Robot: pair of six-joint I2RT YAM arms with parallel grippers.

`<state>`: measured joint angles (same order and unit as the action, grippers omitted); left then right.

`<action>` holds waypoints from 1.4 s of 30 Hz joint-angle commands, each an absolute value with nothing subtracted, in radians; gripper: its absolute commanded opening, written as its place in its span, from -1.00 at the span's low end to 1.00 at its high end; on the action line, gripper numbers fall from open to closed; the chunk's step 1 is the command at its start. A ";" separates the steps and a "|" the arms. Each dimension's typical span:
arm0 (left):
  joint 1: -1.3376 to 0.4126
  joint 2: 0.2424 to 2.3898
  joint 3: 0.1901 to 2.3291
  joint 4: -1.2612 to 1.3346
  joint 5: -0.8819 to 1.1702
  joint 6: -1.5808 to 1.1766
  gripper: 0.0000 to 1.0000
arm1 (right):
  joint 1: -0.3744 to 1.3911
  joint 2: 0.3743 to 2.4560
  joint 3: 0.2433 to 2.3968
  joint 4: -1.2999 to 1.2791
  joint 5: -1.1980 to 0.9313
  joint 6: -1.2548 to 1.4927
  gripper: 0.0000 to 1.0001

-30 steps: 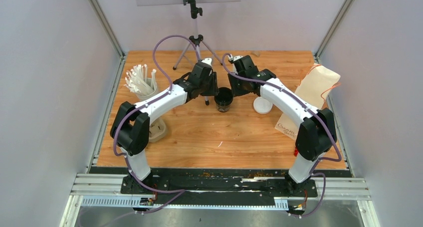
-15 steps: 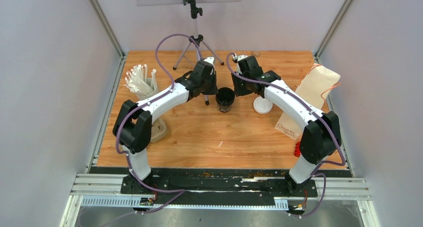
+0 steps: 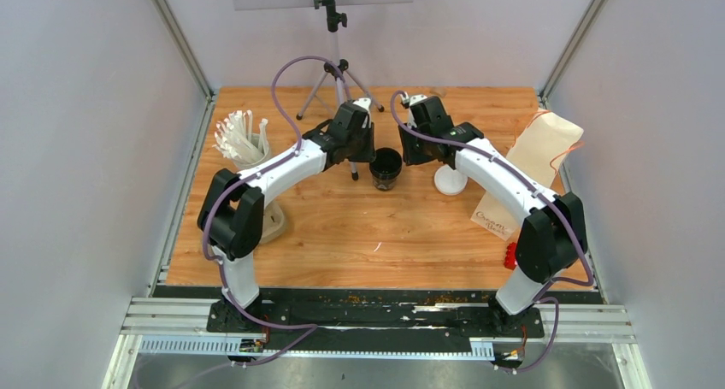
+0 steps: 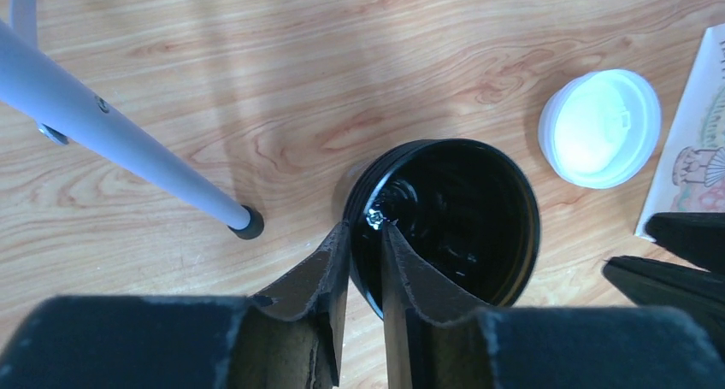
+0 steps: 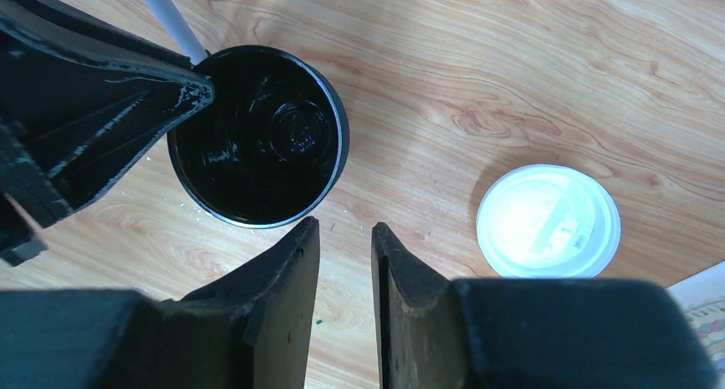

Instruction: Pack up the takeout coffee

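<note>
Bare surface (image 4: 359,55) lies open ahead of the left end effector (image 4: 365,228). A tripod leg (image 4: 128,150) plants its foot near on the left, and the right end effector (image 5: 345,226) sits close on its right, across the cup (image 4: 462,209). The surface's edges are well apart from both. The cup stands upright and uncovered, glossy black inside; whether that is liquid I cannot tell. Its lid (image 4: 600,128) lies flat to the right of the right end effector, with a bag (image 3: 534,162) beyond. Far left of the left end effector, a white cup (image 3: 248,162) holds straws (image 3: 235,132). The left fingers straddle the cup's near rim, one inside and one outside, with a slim gap; whether they pinch it I cannot tell. The right fingers are slightly parted and empty, above bare wood beside the cup.
</note>
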<state>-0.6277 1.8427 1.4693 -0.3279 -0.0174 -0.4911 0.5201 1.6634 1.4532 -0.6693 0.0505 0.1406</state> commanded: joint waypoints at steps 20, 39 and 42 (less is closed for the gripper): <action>-0.643 1.871 1.590 -0.402 -0.006 -0.416 -0.77 | 0.509 1.621 1.440 -0.618 0.031 0.140 -0.40; -0.652 1.904 1.611 -0.441 -0.020 -0.384 -0.56 | 0.506 1.616 1.439 -0.617 0.030 0.134 -0.40; -0.652 1.904 1.614 -0.441 -0.019 -0.382 -0.62 | 0.505 1.619 1.439 -0.616 0.030 0.134 -0.40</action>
